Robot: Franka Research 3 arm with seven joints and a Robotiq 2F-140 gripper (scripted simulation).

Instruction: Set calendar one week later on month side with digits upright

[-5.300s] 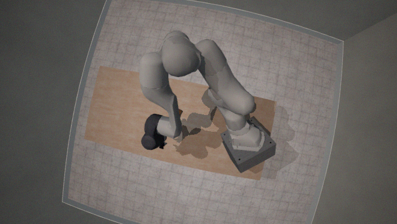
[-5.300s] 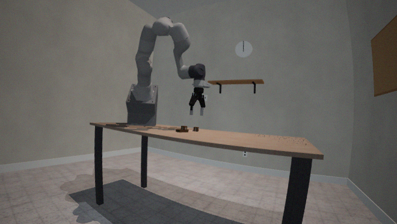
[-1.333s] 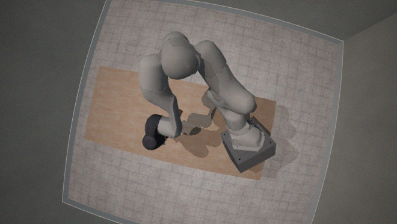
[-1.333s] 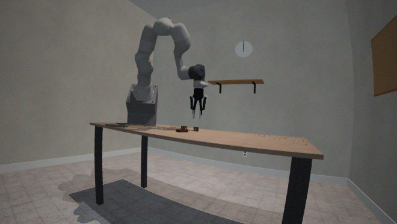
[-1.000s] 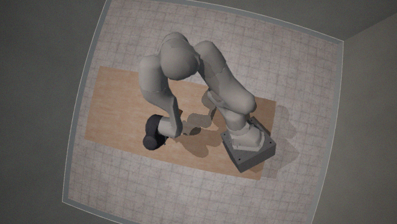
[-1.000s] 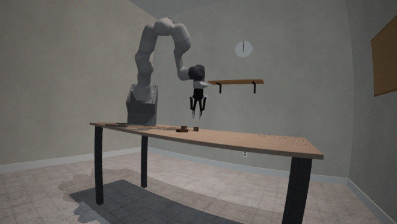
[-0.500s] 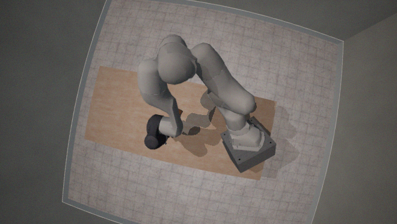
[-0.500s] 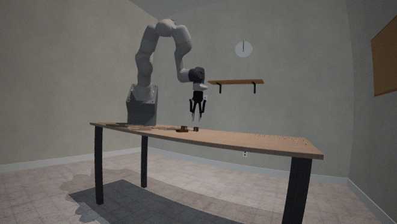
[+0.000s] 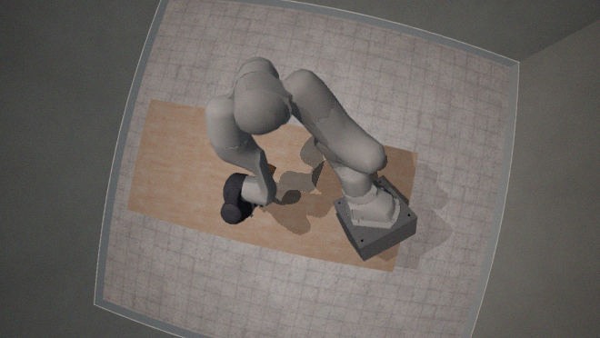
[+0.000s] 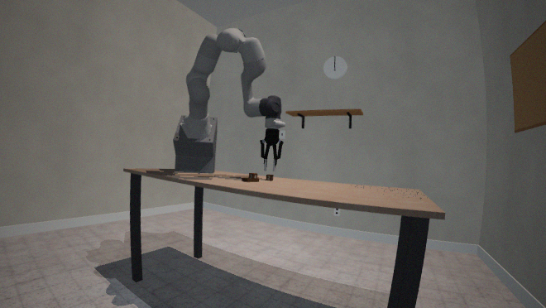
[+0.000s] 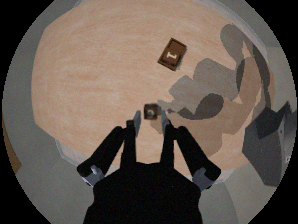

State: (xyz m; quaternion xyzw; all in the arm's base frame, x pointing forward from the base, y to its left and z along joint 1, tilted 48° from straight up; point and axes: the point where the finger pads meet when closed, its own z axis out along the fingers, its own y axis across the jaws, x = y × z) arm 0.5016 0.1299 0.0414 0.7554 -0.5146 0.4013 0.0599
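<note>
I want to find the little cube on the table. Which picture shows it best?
The wrist view: the small cube lies alone on the wooden table, framed between the fingertips of the raised gripper. The exterior view shows only a tiny dark block under the gripper. In the top view the arm hides it.
</note>
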